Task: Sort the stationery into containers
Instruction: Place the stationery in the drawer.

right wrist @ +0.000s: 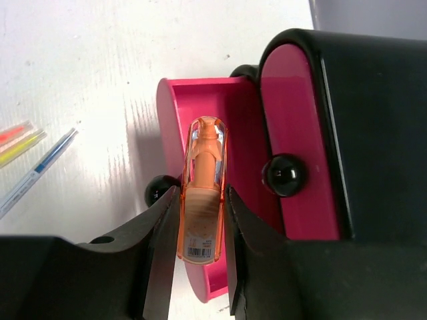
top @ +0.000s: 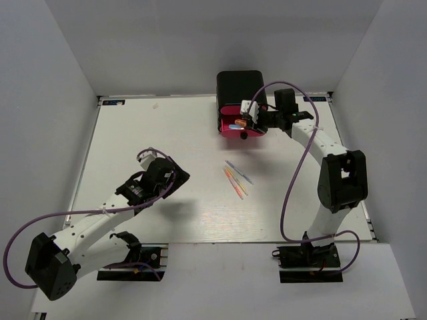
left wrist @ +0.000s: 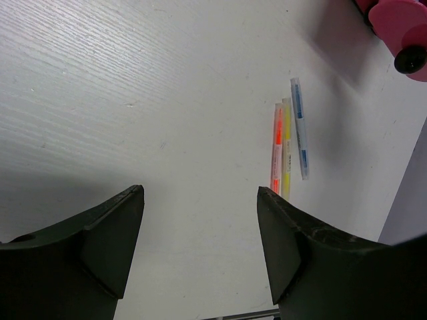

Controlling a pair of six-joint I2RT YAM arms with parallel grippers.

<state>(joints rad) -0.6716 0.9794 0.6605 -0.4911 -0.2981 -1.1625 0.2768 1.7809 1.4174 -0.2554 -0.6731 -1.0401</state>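
The black cabinet [top: 239, 83] stands at the back of the table with one pink drawer [top: 230, 131] pulled out. My right gripper [top: 245, 121] is shut on a stubby orange marker [right wrist: 201, 193] and holds it over the open drawer [right wrist: 200, 93], beside a closed drawer front [right wrist: 293, 133]. Thin pink [left wrist: 276, 157], yellow [left wrist: 286, 150] and grey-blue [left wrist: 299, 127] pens lie side by side on the table [top: 236, 177]. My left gripper [left wrist: 200, 193] is open and empty above the table, left of the pens.
The open drawer's black knob [right wrist: 159, 190] sticks out just left of my right fingers; another knob [right wrist: 285, 175] sits on the closed drawer. White walls [top: 53, 100] enclose the table on three sides. My left arm [top: 107, 213] lies over the near left.
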